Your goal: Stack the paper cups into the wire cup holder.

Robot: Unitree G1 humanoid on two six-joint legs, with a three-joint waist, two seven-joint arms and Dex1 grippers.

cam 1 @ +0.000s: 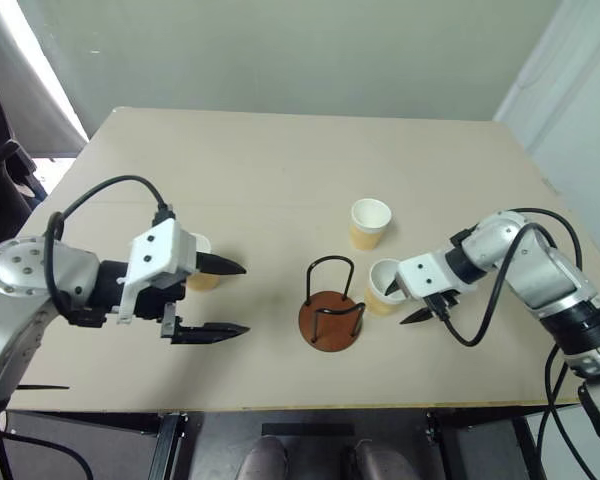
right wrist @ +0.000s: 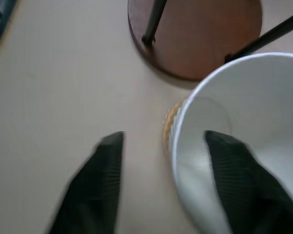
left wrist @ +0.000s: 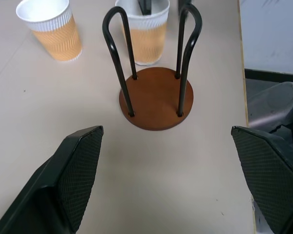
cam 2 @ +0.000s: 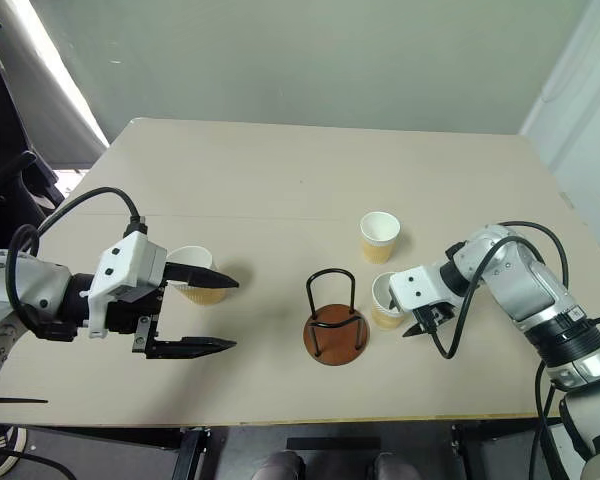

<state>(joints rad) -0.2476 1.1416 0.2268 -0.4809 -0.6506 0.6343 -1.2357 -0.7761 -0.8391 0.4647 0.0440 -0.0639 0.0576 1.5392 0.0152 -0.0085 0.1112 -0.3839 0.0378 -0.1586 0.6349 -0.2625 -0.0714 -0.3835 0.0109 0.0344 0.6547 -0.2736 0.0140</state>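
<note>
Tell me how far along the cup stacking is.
Nothing is stacked yet: the holder has no cup in it. The right end effector straddles the wall of the cup beside it, one finger inside. Two more cups, one farther back and one by the left end effector, remain.

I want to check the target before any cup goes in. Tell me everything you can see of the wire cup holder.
The wire cup holder is two thin black wire arches standing upright on a round reddish-brown base disc that looks like wood. It sits flat on the tan table, near the front edge, between the two arms. It is empty: no cup is inside the arches. One paper cup stands close beside its base, on the right gripper's side; whether they touch is unclear.
</note>
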